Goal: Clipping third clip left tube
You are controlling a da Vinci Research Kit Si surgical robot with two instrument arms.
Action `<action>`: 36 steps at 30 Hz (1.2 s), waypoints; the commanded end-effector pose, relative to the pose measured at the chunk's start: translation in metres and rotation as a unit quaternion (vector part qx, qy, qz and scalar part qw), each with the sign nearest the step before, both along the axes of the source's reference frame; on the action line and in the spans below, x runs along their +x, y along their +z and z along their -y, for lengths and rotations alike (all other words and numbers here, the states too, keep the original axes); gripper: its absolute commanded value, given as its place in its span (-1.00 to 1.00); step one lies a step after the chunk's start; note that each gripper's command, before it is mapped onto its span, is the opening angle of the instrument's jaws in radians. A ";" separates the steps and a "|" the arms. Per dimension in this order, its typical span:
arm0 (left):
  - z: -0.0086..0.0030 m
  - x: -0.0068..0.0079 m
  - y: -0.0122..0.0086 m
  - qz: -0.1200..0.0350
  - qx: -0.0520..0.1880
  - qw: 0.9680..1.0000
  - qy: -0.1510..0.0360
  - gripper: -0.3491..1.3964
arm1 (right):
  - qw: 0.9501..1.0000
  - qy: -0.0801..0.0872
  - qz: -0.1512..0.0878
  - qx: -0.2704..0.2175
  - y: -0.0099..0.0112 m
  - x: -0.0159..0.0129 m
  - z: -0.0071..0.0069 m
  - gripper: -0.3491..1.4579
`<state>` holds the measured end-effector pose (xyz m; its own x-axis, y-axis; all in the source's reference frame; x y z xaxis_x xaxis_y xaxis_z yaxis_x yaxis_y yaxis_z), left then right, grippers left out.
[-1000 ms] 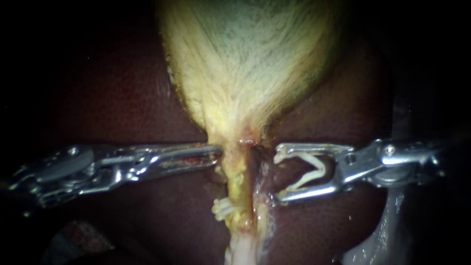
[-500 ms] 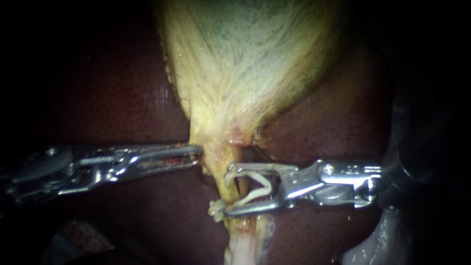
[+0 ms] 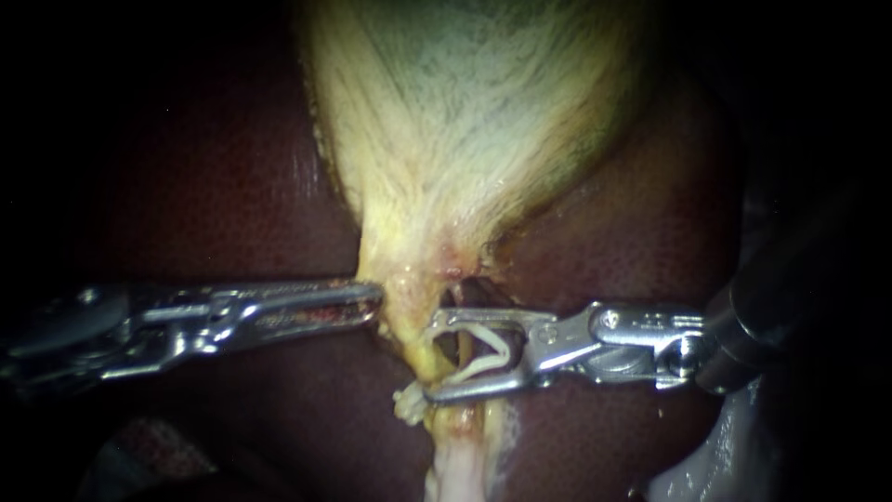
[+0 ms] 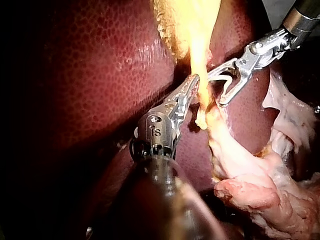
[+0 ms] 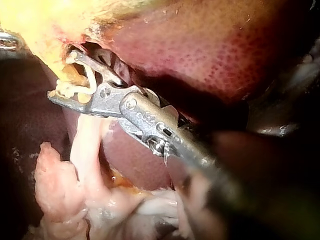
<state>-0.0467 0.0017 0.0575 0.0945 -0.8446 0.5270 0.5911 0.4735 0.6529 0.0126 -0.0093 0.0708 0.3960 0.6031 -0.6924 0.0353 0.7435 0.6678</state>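
**At the jaw mouth: loaded clip astride the left tube**

Between the jaws of the right instrument point(image 3: 429, 358) sits an unclosed white clip point(image 3: 478, 358). The jaws stand wide apart, each bearing on one leg of it. The left tube point(image 3: 420, 335) lies at the jaw tips, just inside the mouth. Its long axis runs down from the gallbladder point(image 3: 465, 139) neck, roughly square to the jaws. A fitted clip point(image 3: 406, 404) sits on the tube just beside the lower jaw tip.

The left instrument point(image 3: 372, 299) has its jaws lying together, tip against the tube's far edge, with tissue gripped between them. The liver point(image 3: 232, 204) lies behind.

Judgement: the right instrument is the working one. Closing calls for the tube seated deeper, clear of the fitted clip
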 end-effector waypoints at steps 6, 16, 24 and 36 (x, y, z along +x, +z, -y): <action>0.0000 -0.0002 0.0000 0.000 0.000 1.000 -0.001 -1.00 | 1.000 0.003 0.004 0.005 0.0012 0.0016 0.0014 0.05; -0.0001 -0.0006 0.0001 0.000 0.000 1.000 -0.001 -1.00 | 0.999 -0.025 -0.008 0.021 0.0005 0.0039 0.0035 0.04; -0.0001 -0.0011 0.0004 -0.002 -0.001 1.000 -0.004 -1.00 | 0.999 -0.030 -0.012 0.025 0.0002 0.0052 0.0034 0.03; -0.0001 -0.0015 0.0005 -0.002 -0.001 1.000 -0.003 -1.00 | 0.999 -0.022 -0.013 0.045 -0.0034 0.0044 -0.0018 -0.02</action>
<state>-0.0482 0.0017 0.0580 0.0905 -0.8440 0.5286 0.5965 0.4710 0.6499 0.0170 -0.0071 0.0671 0.4043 0.6488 -0.6446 0.0772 0.6781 0.7309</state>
